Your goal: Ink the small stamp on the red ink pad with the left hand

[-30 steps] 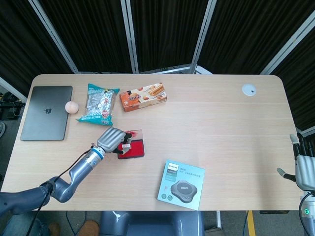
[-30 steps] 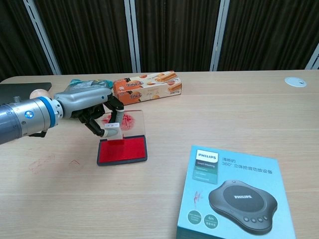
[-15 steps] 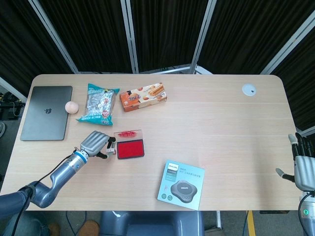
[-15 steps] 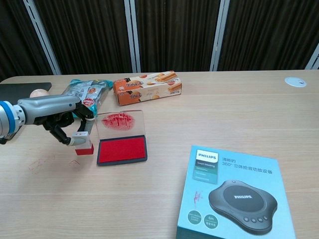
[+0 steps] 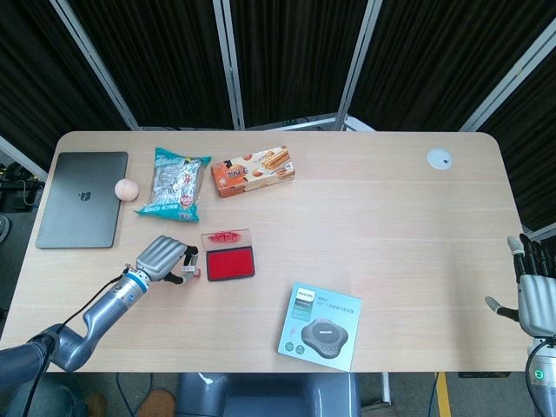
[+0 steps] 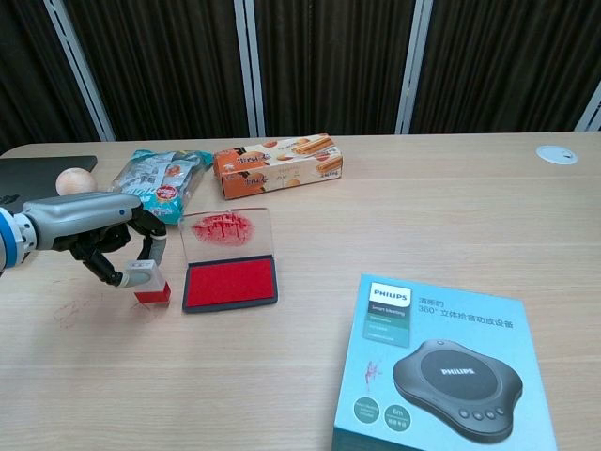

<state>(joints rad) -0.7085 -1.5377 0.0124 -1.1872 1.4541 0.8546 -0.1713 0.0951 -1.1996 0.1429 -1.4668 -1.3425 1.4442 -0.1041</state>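
Presently the left hand [image 6: 94, 230] pinches the small stamp [image 6: 149, 283] between thumb and fingers, its red base touching or just above the table [image 6: 394, 216] just beside the left edge of the red ink pad [image 6: 230, 284]. The pad lies open, its clear lid [image 6: 225, 234] tilted back and smeared with red. In the head view the same hand [image 5: 162, 258] sits left of the pad [image 5: 228, 264], the stamp [image 5: 188, 271] showing only as a small blur at the fingertips.

Whether the stamp face already carries ink cannot be read from either view. Judged from position alone, the stamp stands off the pad, so either inking is done and the stamp has been carried clear, or contact with the red surface remains to be made.

The right hand [image 5: 533, 291] hovers above the table's right edge, holding nothing, fingers extended and apart.

Background objects: laptop [image 5: 81, 199], egg [image 5: 127, 188], snack bag [image 5: 173, 182], biscuit box [image 5: 253, 171], Philips speaker box [image 6: 443, 365].
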